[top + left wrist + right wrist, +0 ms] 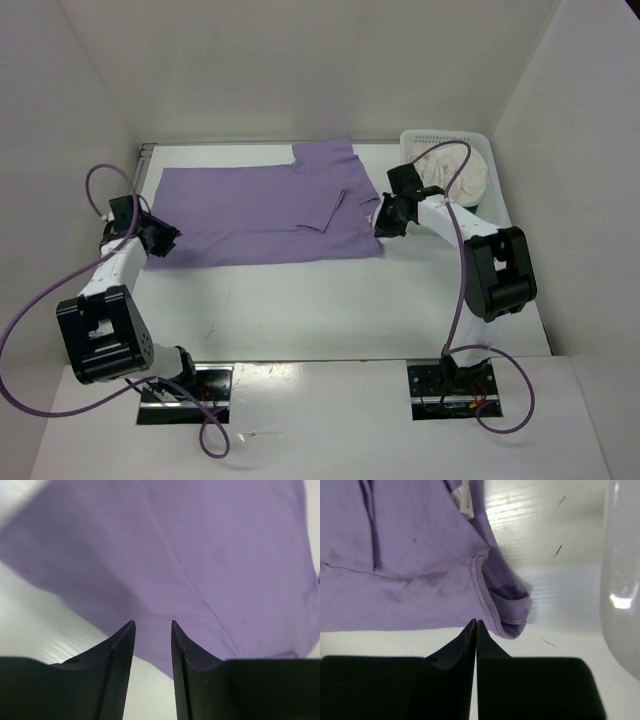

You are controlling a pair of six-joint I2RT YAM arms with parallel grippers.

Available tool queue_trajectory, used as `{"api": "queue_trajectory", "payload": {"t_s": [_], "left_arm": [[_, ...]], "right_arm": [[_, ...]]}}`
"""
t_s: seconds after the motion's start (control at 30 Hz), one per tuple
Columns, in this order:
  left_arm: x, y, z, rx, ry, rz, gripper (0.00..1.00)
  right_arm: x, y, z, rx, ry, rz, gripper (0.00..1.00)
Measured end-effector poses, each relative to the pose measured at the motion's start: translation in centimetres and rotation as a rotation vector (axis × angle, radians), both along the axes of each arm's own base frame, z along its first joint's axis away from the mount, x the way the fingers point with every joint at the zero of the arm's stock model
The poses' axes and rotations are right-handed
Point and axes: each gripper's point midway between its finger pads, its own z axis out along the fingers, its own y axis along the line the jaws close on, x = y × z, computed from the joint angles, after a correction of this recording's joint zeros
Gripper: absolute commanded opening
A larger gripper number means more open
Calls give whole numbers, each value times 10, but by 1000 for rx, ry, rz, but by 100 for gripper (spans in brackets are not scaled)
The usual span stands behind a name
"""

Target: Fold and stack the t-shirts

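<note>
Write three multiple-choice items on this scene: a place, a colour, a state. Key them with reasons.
1. Where does the white basket stand?
A. near left corner
B. between the arm bases
C. far right corner of the table

2. What colour is the t-shirt spread on the table?
A. lavender purple
B. bright green
C. red

3. How do the left end effector's jaws stand?
A. pressed shut
B. apart
C. clamped on the basket

1 C: the top view shows it against the far right wall.
2 A: every view shows purple cloth.
3 B: the left wrist view shows a gap between the fingers.
</note>
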Motion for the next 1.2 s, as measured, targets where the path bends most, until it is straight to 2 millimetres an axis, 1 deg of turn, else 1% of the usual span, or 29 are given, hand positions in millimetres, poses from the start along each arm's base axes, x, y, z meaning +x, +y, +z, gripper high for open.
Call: {"api": "queue_trajectory", "payload": {"t_s": [0.03, 0.1, 0.13, 0.17, 0.23, 0.27, 0.3, 0.33, 0.37, 0.4, 0.47, 0.53, 0.6, 0.83, 0.87, 0.93, 0.97, 1.03, 1.07, 1.13, 1.2], "left_arm": [[4, -12, 5, 10, -12, -36, 40], [11, -40, 8, 22, -20, -115, 40], [14, -64, 8, 25, -20, -179, 40], [15, -73, 7, 28, -18, -201, 40], [17, -111, 5, 27, -17, -305, 40], [16, -134, 2, 24, -9, -370, 40], [16, -158, -1, 23, -1, -434, 40], [16, -170, -3, 23, 3, -467, 40], [14, -193, -7, 17, 10, -529, 40], [12, -209, -11, 14, 19, -574, 40], [8, -232, -17, 10, 33, -636, 40], [3, -244, -21, 9, 45, -673, 40], [0, -250, -24, 8, 55, -691, 40], [-3, -253, -23, -7, 55, -713, 40], [-5, -254, -21, -9, 51, -718, 39], [-10, -254, -15, -14, 39, -726, 36], [-12, -254, -10, -16, 29, -730, 34], [-16, -254, -4, -11, 15, -748, 34], [-16, -256, -2, -7, 7, -759, 34], [-16, -263, 0, -4, 7, -784, 34], [-12, -272, 0, -2, 13, -820, 34]], "right_arm": [[-3, 1, -5, -1, 16, 4, 4], [-7, 1, -17, -8, 47, 6, 4], [-7, 1, -22, -11, 58, 7, 4], [-7, 1, -29, -15, 71, 7, 4], [-7, -1, -42, -29, 94, 4, 4], [-5, -2, -46, -42, 93, 0, 4], [-3, -1, -48, -48, 85, 0, 2], [-1, -1, -48, -53, 79, -3, 2], [0, -2, -49, -57, 75, -7, 1], [0, -3, -51, -61, 69, -12, 1], [1, -5, -55, -69, 54, -26, 1], [-2, -8, -57, -71, 36, -48, 1], [-14, -13, -58, -71, 39, -71, 1], [-55, -29, -60, -89, 80, -124, 1], [-62, -31, -60, -91, 95, -132, 1], [-70, -33, -58, -93, 115, -140, 7], [-74, -33, -56, -90, 127, -144, 13], [-80, -33, -53, -87, 147, -144, 20], [-81, -32, -50, -83, 157, -144, 26], [-77, -30, -39, -78, 158, -136, 29], [-63, -26, -21, -66, 122, -131, 34]]}}
